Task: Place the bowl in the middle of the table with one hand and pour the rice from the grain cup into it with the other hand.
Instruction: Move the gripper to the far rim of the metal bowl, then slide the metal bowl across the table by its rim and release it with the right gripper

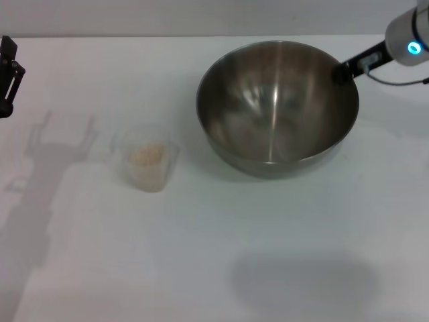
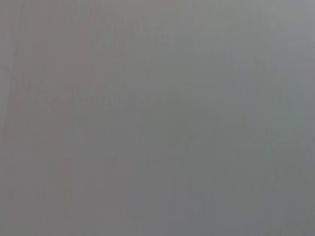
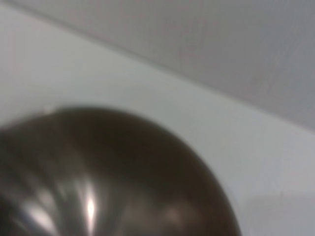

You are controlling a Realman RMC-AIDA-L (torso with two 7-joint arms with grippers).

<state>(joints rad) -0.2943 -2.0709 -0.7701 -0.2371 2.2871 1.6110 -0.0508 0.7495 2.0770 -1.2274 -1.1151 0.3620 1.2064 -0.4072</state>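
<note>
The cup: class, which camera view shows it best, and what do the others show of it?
The head view: the whole cup stands on the table, rice inside. The left wrist view shows plain grey only; the right wrist view shows only the bowl.

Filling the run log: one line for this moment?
right hand at bowl rim | left hand parked far left | rice in grain cup

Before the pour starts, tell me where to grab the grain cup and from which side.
Grip the grain cup around its side wall, above the rice. It stands upright and open-topped. Come level from the robot's left, where the left end effector waits; the bowl sits on the cup's right.
</note>
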